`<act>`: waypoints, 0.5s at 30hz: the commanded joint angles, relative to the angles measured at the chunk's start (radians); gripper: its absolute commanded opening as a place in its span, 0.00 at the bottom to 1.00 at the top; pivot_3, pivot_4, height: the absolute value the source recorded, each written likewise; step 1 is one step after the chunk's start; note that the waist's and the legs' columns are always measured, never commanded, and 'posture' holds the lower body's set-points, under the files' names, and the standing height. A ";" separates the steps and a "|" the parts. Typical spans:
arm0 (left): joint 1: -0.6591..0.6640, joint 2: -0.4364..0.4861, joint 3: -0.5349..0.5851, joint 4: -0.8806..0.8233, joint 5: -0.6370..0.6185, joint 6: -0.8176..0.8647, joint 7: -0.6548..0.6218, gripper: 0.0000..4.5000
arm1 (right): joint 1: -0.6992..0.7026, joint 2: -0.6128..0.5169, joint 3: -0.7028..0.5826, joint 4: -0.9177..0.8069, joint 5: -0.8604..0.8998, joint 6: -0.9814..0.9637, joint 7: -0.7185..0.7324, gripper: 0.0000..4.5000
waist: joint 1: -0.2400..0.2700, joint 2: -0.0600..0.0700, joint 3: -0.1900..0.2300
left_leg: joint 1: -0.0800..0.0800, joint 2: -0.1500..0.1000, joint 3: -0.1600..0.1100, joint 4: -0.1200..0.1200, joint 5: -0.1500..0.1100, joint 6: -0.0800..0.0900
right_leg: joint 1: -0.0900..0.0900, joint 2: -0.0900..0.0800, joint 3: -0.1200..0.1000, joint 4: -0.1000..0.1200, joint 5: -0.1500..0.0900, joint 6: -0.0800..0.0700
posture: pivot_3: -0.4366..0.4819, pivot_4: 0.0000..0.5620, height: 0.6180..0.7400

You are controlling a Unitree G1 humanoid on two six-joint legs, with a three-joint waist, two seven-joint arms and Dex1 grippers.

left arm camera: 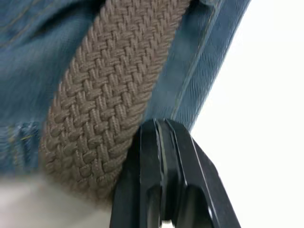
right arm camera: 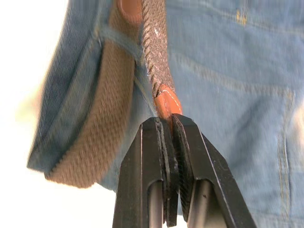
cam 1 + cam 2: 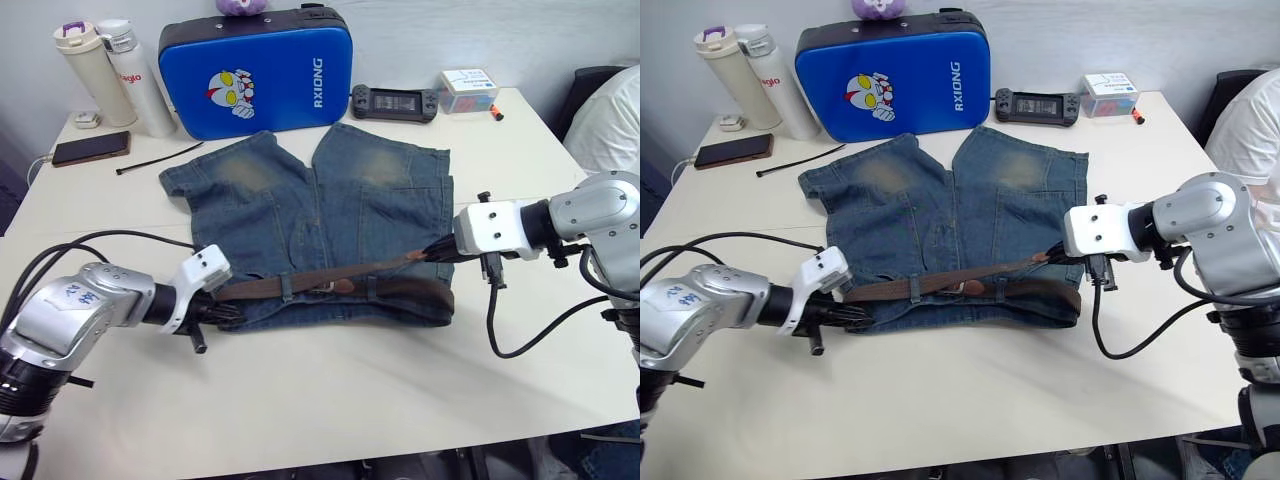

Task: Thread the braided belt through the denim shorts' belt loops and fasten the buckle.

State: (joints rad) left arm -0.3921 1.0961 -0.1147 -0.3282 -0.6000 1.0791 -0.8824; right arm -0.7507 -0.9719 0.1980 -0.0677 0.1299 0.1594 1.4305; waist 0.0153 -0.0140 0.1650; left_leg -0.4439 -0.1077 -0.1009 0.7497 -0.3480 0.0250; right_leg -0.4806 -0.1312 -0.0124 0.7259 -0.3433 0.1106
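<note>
Right wrist view shows the right pincer [image 2: 171, 142] clenched on the tan leather tip of the long dark brown braided belt [image 2: 154, 52], the woven strap running away from the fingertips across the faded blue denim shorts [image 2: 228, 71]. The belt looks light, soft and limp, so it will probably sag and twist unless it is kept taut; the stitched leather tip seems the firmest place to hold, while the open weave should give the pads good purchase anywhere along its length. In the head views the shorts lie flat on the white bench [image 3: 330, 400], waistband toward the robot, and the belt runs along that waistband through several small denim belt loops [image 3: 286, 287], with the small silver metal buckle [image 3: 322, 287] near the middle. The left pincer [image 3: 222, 312] is at the waistband's left end, its fingers pressed together just beside the belt's folded bend; whether they pinch the denim edge I cannot tell.
</note>
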 commanded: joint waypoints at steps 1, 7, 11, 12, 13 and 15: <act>0.017 0.072 0.152 -0.033 -0.068 -0.024 -0.111 0.29 | -0.037 0.018 -0.001 -0.066 0.053 0.039 0.035 0.00 | 0.000 0.001 0.001 | 0.000 0.000 0.000 0.000 0.000 0.000 | 0.000 0.000 0.000 0.000 0.000 0.000 | 0.48 0.27 0.38; 0.064 0.207 0.319 -0.009 -0.129 -0.019 -0.258 0.86 | -0.062 0.022 0.000 -0.051 0.059 0.052 0.048 0.00 | 0.006 0.002 0.004 | -0.001 -0.001 -0.001 0.001 0.000 0.001 | 0.000 -0.001 0.000 -0.001 0.000 0.000 | 0.48 0.27 0.38; 0.037 0.227 0.360 0.025 -0.143 -0.033 -0.294 0.98 | -0.083 0.002 -0.004 -0.004 0.035 0.025 0.056 0.00 | 0.007 0.003 0.005 | -0.001 -0.001 -0.001 0.001 0.000 0.001 | 0.000 -0.001 -0.001 0.000 0.000 0.000 | 0.48 0.27 0.38; 0.013 0.216 0.347 0.023 -0.143 -0.041 -0.288 0.98 | -0.090 -0.013 -0.003 0.012 0.017 0.010 0.060 0.00 | 0.007 0.004 0.005 | -0.001 -0.001 -0.001 0.001 0.000 0.001 | 0.000 -0.001 -0.001 0.000 0.000 0.000 | 0.48 0.27 0.38; -0.003 0.209 0.336 0.021 -0.144 -0.046 -0.285 0.98 | -0.095 -0.023 -0.002 0.024 0.005 -0.001 0.062 0.00 | 0.007 0.004 0.006 | -0.001 -0.001 -0.001 0.001 0.000 0.001 | 0.000 -0.001 -0.001 0.000 0.000 0.000 | 0.48 0.27 0.38; -0.036 0.188 0.309 0.005 -0.148 -0.051 -0.275 0.98 | -0.103 -0.035 0.000 0.046 -0.017 -0.024 0.057 0.00 | 0.006 0.004 0.006 | -0.001 -0.001 -0.001 0.001 0.000 0.001 | 0.000 -0.001 -0.001 0.000 0.000 0.000 | 0.48 0.27 0.38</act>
State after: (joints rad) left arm -0.4014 1.2935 0.1960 -0.3034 -0.7361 1.0425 -1.1582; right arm -0.8281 -0.9872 0.2202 -0.0242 0.1300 0.1656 1.4746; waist 0.0212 -0.0099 0.1714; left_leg -0.4451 -0.1087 -0.1014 0.7510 -0.3486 0.0260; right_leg -0.4806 -0.1320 -0.0131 0.7262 -0.3434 0.1104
